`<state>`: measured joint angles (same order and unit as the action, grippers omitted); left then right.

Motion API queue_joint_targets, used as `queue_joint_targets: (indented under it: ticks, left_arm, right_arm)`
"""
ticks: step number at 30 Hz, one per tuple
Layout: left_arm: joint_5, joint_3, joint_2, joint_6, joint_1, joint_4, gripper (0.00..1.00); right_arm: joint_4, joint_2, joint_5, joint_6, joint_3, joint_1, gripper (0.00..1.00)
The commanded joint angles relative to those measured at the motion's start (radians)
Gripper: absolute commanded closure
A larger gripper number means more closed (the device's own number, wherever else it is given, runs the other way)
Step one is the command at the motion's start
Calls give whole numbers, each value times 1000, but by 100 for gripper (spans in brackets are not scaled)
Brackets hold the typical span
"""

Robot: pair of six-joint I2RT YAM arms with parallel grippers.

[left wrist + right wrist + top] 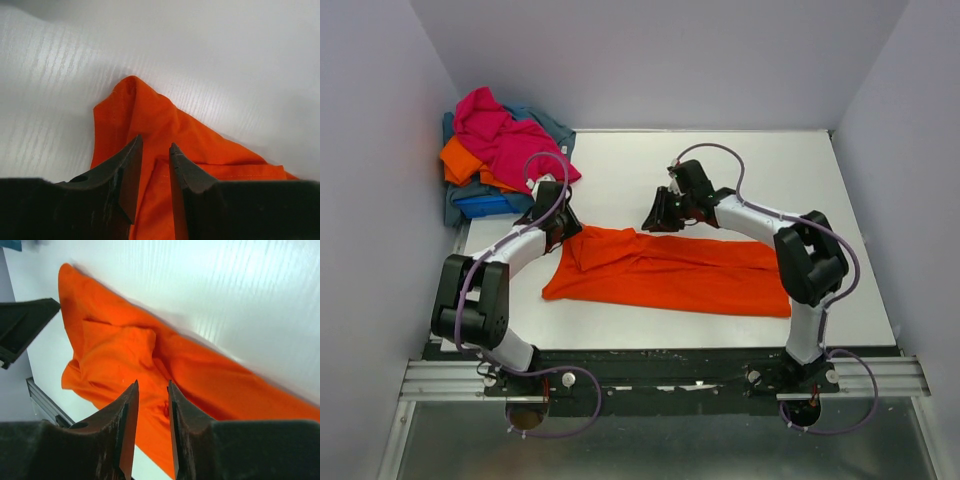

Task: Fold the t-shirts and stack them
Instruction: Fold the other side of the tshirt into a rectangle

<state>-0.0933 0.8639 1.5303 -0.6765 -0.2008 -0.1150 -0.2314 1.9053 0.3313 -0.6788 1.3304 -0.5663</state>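
Left gripper: the jaws stand a narrow way apart, with a clear slit between the fingers. Orange cloth shows through the slit and beneath both tips. Nothing is seen pinched between them; whether the tips rest on the cloth cannot be told. In the top view this claw sits at the far left corner of the orange t-shirt, where the fabric is bunched into a small raised fold.

Right gripper: the jaws are likewise parted by a narrow gap and hold nothing. The claw hangs clear above the shirt, near the middle of its far edge.

The orange t-shirt lies on the white table as a long band running left to right in front of both arm bases, doubled over lengthwise, its left end rumpled.

The other t-shirts, magenta, orange, blue and grey-blue, lie in a loose heap at the table's far left corner, apart from both claws.
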Motion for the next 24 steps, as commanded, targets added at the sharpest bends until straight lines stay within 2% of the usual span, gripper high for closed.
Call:
queue_joint_targets:
  ticks: [1,9,15,17,23,24]
  left_arm:
    - [26,3,43,12,17,15,64]
    - [18,23,125,18,43,12,74]
    - [35,24,152,18,78,18,75]
    - [38,26,157,20,78,18,76]
    - [33,21,153,23,78,15,76]
    - [32,21,149,25,80,15,76]
  right_arm:
    - [9,104,52,21,108,-20,61]
    - [-8,219,87,28,220,-56,58]
    - [-9,256,103,21,248,-76,59]
    - [-8,256,110,22,245,-78,64]
    - [-8,215,91,45,211,-78,97]
    - [-9,210,92,53,207,-79,99]
